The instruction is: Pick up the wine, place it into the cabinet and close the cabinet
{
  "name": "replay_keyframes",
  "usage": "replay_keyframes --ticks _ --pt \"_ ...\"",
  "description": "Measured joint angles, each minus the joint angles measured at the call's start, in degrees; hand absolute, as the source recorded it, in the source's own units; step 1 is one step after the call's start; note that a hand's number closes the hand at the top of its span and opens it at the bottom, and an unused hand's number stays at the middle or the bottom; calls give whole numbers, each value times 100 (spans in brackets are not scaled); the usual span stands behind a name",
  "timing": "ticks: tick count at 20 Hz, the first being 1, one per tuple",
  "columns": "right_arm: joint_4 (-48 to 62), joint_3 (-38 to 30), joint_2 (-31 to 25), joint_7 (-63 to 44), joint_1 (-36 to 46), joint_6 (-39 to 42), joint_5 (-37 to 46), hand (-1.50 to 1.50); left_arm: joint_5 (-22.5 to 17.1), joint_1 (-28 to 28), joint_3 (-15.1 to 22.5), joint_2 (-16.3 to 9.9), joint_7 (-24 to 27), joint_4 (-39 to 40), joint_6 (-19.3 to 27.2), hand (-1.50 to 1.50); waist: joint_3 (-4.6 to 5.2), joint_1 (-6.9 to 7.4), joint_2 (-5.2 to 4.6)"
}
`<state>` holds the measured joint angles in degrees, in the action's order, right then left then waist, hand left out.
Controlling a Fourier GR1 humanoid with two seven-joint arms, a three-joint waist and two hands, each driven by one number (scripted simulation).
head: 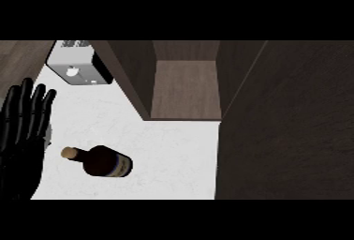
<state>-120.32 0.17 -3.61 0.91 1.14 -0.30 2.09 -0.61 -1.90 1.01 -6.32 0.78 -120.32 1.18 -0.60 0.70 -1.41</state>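
A dark wine bottle [104, 161] waits on the white counter [173, 150], seen from almost straight above so that its cork-coloured stopper points toward the view's left edge and its round body bulges toward the right. It looks to be standing upright, though the steep angle makes that hard to confirm. A band along the bottle's right side appears to be a label, pale beige with a bluish trim, but no brand name or lettering can be read on it.

The robot's left hand [24, 126] rests at the left edge of the view, fingers straight and pointing up, released and holding nothing; it sits beside the bottle without touching it. The right hand is not visible.

Behind the bottle the cabinet [185, 89] stands open, its brown wooden interior exposed, a ready place for the bottle. The wide dark panel [283, 122] filling the right of the view may be its swung-out door, which would explain why the opening is unobstructed. A white and black appliance [77, 69] sits on the counter at the far left, near the cabinet's side wall, well apart from the bottle; any markings on it are too small to make out.

By this evidence the task has not begun: the wine is ungrasped and the cabinet unclosed.
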Motion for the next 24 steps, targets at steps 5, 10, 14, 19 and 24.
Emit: replay_keyframes --ticks 5,10,14,19,24 --pt "-306 48 44 -123 -359 -21 42 -150 -58 -97 167 -70 -147 -396 -235 -150 42 -59 110" --pt "-771 489 93 -667 -841 322 -456 -150 -858 -383 440 35 -790 -776 -488 -150 55 -78 153" --pt "-1501 965 156 -1437 -1049 273 -523 -150 -1342 -315 412 -20 -1682 -1337 -364 -150 57 -82 157" --pt "-2146 1499 238 -2102 -1162 77 -290 -150 -1392 24 286 -149 -2646 -1693 -41 -150 60 -80 160" --pt "-2215 1938 288 -2352 -1184 -131 -225 -150 -1396 177 275 -131 -3147 -1739 168 -150 60 -73 165"
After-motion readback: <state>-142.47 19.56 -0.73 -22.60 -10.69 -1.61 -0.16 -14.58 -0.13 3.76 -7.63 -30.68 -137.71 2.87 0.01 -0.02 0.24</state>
